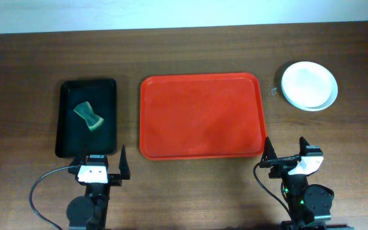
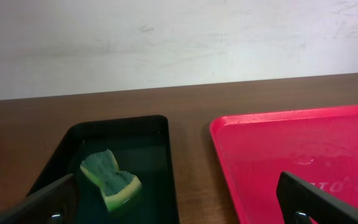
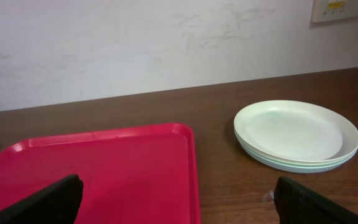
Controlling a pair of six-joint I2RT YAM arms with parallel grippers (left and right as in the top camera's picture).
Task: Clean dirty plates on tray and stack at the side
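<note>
The plates [image 1: 309, 85] stand in one stack on the table to the right of the red tray [image 1: 201, 115], white one on top. In the right wrist view the stack [image 3: 297, 134] sits to the right of the tray [image 3: 104, 174]. The tray holds no plates; it also shows in the left wrist view [image 2: 303, 155]. My left gripper [image 1: 101, 167] is open and empty near the front edge, below the black tray. My right gripper [image 1: 286, 153] is open and empty at the red tray's front right corner.
A smaller black tray [image 1: 66, 121] lies left of the red tray and holds a green-and-yellow sponge [image 1: 89, 116], also seen in the left wrist view [image 2: 110, 180]. A small clear object [image 1: 273, 91] lies between the red tray and the plates.
</note>
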